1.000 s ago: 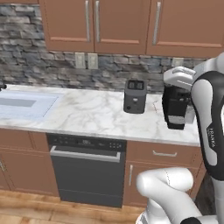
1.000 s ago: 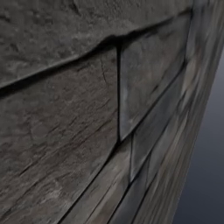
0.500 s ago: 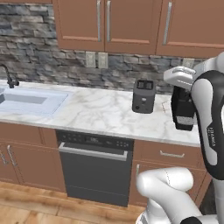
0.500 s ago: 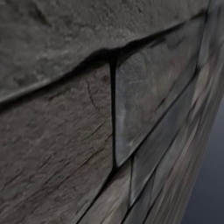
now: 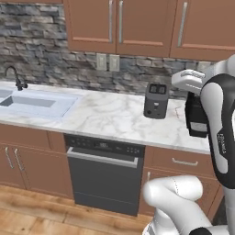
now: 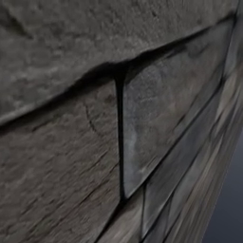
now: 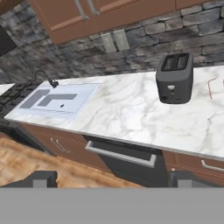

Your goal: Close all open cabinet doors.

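Note:
Three cabinet doors (image 5: pixel 90 22) (image 5: pixel 145 23) (image 5: pixel 204 24) run along the top of the left base view, reddish-brown with silver bar handles, and all lie flush with their fronts. The lower corners of two cabinet doors (image 7: pixel 65 14) show at the top of the hand view. My gripper (image 7: pixel 114 180) is open, with its two dark fingertips (image 7: pixel 42 178) far apart and nothing between them. It hangs well in front of the counter and below the doors, touching neither.
A marble counter (image 5: pixel 110 120) carries a dark toaster (image 5: pixel 156 101), a black appliance (image 5: pixel 196 118) behind my arm, and a sink (image 5: pixel 32 103) with a faucet at the left. A dishwasher (image 5: pixel 104 174) sits below. Stone backsplash (image 6: pixel 118 118) stands very close in the right base view.
The whole picture has slid rightward, so the base has driven left. More of the sink and faucet has come into view. The gripper has stayed open.

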Robot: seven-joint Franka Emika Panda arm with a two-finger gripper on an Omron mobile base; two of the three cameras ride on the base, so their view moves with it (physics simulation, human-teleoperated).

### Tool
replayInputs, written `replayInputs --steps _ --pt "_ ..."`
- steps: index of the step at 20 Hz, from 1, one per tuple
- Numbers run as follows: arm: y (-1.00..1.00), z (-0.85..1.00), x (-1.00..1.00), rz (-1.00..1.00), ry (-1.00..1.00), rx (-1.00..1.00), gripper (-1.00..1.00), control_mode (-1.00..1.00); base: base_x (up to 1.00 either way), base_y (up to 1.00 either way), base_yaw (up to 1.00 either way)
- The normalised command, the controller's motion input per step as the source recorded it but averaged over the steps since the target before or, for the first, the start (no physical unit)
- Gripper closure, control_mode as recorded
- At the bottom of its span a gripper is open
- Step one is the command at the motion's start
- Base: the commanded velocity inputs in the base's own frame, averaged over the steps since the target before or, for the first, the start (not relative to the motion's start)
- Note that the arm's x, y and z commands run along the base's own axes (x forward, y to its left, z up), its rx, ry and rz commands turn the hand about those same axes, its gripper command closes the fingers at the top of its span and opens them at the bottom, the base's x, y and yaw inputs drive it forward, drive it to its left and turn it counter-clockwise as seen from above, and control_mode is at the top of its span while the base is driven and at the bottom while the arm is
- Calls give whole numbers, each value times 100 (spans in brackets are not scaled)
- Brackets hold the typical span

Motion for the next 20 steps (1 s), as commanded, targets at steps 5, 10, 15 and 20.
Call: replayInputs --steps 5,10,15,20 --pt "0 0 0 0 0 0 -100 100 0 0 15" --pt "0 0 0 0 0 0 -100 100 0 0 15" --pt "0 0 0 0 0 0 -100 100 2 0 15" --pt "0 0 0 0 0 0 -100 100 2 0 19"
